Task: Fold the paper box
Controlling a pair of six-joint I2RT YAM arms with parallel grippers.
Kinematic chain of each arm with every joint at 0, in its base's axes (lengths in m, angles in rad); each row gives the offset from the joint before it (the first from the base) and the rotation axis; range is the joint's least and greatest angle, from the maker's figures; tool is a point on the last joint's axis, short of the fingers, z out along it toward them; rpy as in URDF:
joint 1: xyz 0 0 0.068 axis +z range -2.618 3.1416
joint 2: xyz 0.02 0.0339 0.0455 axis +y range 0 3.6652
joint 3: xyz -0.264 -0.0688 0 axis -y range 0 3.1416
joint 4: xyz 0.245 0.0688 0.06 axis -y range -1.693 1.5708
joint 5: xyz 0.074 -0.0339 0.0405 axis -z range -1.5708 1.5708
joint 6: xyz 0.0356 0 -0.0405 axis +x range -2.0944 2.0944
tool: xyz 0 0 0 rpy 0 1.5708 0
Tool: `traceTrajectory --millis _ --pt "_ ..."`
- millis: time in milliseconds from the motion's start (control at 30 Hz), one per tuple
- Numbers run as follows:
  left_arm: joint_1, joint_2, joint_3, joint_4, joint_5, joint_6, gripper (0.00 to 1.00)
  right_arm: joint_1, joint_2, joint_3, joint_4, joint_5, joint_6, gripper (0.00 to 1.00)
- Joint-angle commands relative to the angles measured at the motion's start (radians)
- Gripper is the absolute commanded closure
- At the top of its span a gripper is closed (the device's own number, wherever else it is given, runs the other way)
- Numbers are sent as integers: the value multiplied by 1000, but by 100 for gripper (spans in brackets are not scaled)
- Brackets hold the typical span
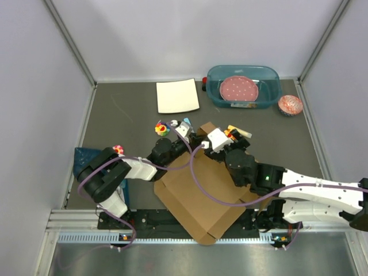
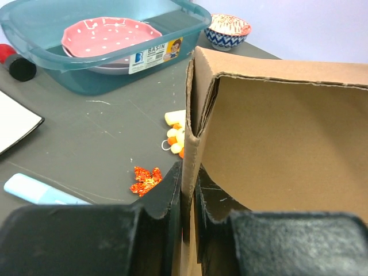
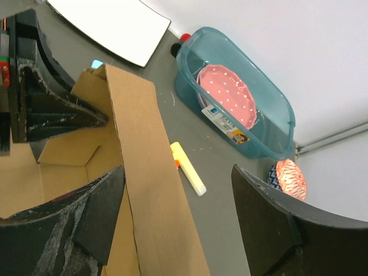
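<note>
The brown cardboard paper box (image 1: 198, 192) lies at the near middle of the table, its far walls raised. My left gripper (image 1: 185, 138) is shut on the raised left side wall (image 2: 191, 149), its black fingers (image 2: 169, 198) pinching the wall's edge. My right gripper (image 1: 221, 141) is open and straddles the raised far wall (image 3: 152, 172), with its left finger (image 3: 95, 213) inside the box and its right finger (image 3: 270, 218) outside, clear of the cardboard. The left gripper's fingers (image 3: 52, 115) show in the right wrist view at the box corner.
A teal tub (image 1: 242, 86) with a pink dotted plate (image 1: 238, 89) stands at the back right, a patterned bowl (image 1: 290, 104) beside it. A white sheet (image 1: 177, 95) lies at the back. A yellow marker (image 3: 188, 168), an orange leaf (image 2: 145, 180) and small toys (image 1: 163, 129) lie nearby.
</note>
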Motion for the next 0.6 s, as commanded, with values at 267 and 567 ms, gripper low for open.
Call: traceTrajectory --millis 267,567 --pt "0 -72 -16 -58 -203 -20 89 13 -194 -45 -30 -246 155 21" --pt "-14 -80 -61 -33 -364 -23 91 0 -179 -27 -10 -297 276 23"
